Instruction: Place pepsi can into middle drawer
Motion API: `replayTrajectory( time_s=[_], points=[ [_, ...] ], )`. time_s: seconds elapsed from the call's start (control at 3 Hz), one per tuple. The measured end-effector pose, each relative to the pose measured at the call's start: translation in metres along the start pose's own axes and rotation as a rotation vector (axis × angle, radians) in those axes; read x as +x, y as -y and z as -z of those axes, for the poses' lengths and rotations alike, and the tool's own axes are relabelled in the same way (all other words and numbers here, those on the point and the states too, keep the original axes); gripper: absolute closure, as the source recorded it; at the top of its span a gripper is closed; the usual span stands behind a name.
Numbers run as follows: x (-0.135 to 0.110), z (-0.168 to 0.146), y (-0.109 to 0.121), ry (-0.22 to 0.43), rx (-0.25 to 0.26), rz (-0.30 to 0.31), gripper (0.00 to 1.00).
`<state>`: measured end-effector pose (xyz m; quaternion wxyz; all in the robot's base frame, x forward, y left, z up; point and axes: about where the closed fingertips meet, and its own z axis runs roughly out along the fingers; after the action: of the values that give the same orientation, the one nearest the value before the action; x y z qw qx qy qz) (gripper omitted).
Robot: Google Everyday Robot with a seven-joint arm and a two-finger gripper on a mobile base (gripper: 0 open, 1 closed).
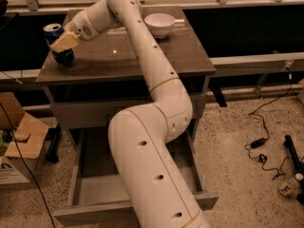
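Observation:
The pepsi can (pixel 56 45), dark blue with a silver top, is at the left edge of the grey table top (pixel 123 56), tilted a little. My gripper (pixel 63 42) is at the can, with a tan finger pad (pixel 64 42) pressed across its front; it is shut on the can. The can's base is at or just above the table surface; I cannot tell which. The middle drawer (pixel 88 189) is pulled open below the table, shallow with low side walls. My arm hides much of its floor.
A white bowl (pixel 159 23) stands at the back of the table top. A closed plain drawer front (pixel 85 113) sits under the top. A cardboard box (pixel 21 144) is on the floor at left. Cables (pixel 260 144) and a small bottle (pixel 287 186) lie at right.

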<state>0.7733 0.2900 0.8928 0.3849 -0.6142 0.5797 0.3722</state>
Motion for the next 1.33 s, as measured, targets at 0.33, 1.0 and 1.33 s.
replayTrajectory(
  time_s=[0.33, 1.0, 1.33],
  points=[
    [-0.018, 0.033, -0.021, -0.007, -0.038, 0.109, 1.0],
    [-0.017, 0.099, -0.072, -0.053, -0.137, 0.205, 1.0],
    [-0.041, 0.174, -0.1, -0.029, -0.046, 0.243, 1.0]
  ],
)
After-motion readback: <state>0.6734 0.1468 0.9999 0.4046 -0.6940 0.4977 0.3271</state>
